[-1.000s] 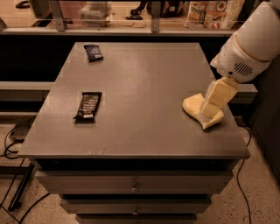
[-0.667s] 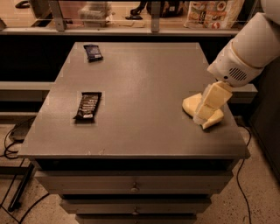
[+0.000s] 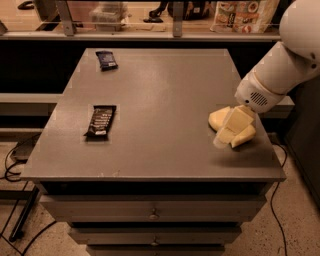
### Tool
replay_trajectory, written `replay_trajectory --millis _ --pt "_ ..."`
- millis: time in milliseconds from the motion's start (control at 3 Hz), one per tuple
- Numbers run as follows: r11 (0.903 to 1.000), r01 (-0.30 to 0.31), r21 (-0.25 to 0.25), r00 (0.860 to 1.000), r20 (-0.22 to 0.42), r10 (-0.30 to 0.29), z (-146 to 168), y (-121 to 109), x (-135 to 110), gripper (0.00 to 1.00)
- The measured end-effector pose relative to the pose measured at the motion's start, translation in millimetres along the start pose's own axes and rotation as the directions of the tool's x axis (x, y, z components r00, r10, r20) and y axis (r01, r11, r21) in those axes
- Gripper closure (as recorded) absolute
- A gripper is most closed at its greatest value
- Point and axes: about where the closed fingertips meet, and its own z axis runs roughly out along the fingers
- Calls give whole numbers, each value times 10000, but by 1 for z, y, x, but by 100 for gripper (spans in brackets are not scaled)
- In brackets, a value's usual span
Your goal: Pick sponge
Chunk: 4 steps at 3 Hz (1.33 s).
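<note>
The sponge (image 3: 218, 118) is a pale yellow foam pad lying flat near the right edge of the grey table (image 3: 165, 85). My gripper (image 3: 231, 127) hangs from the white arm (image 3: 280, 70), which comes in from the upper right. It is down at the sponge and covers its middle. Sponge shows to the left of it and at its lower right. The gripper's yellowish rectangular pad faces the camera.
Two dark candy-bar wrappers lie on the table, one at the left middle (image 3: 100, 120) and one at the back left (image 3: 106, 59). Drawers (image 3: 152, 212) sit under the tabletop. A counter with packages (image 3: 245, 12) runs behind. Cables (image 3: 15, 160) lie on the floor at left.
The arm has shifted a little left and down, bringing the gripper further over the sponge. The sponge and both wrappers have stayed in place.
</note>
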Motion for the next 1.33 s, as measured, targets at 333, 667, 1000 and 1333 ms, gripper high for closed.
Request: replay_trajectory --millis 333,667,1000,1333 --pt "9966 -728 -379 9973 -87 725 22 -5 15 19" --pt "9918 -1122 -612 9936 -178 1113 34 -7 23 42" --pt "9918 -1120 -610 9937 -174 1111 25 -8 19 73" --pt "9919 -1118 -609 9937 -173 1109 24 -8 18 96"
